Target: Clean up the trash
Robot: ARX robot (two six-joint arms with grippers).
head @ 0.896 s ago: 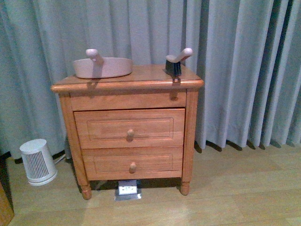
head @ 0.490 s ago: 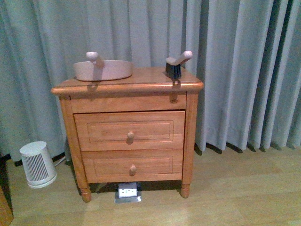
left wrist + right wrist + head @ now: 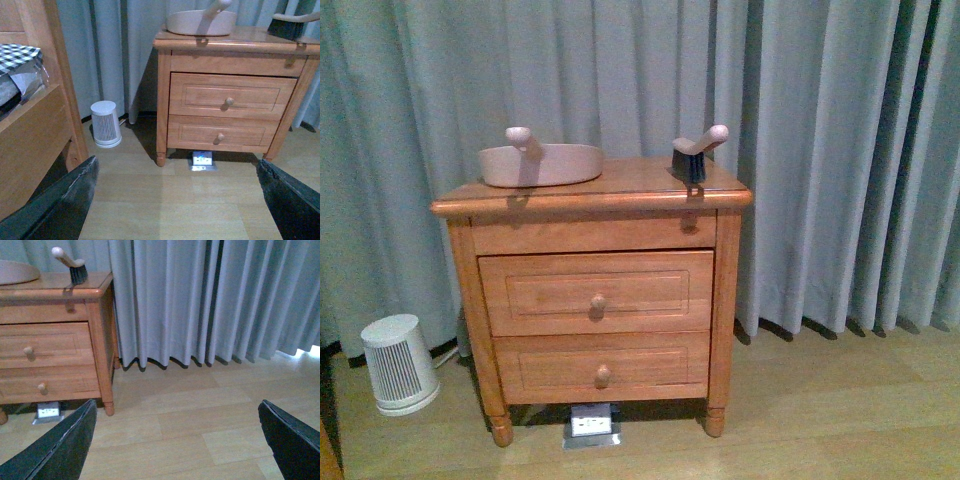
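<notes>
You had both claws spread wide and empty, low before the nightstand point(image 3: 590, 235): the left gripper point(image 3: 176, 169) faced its drawers point(image 3: 200, 97), the right gripper point(image 3: 176, 406) the floor point(image 3: 215, 440) to its right. On the nightstand's top stood the dustpan point(image 3: 542, 166) toward the left edge and the brush point(image 3: 694, 156) toward the right, likely staged there as tools within easy reach. No trash showed in any view; you probably had to search first.

left tool point(image 3: 177, 162): jaws wide apart | right tool point(image 3: 177, 402): jaws wide apart
</notes>
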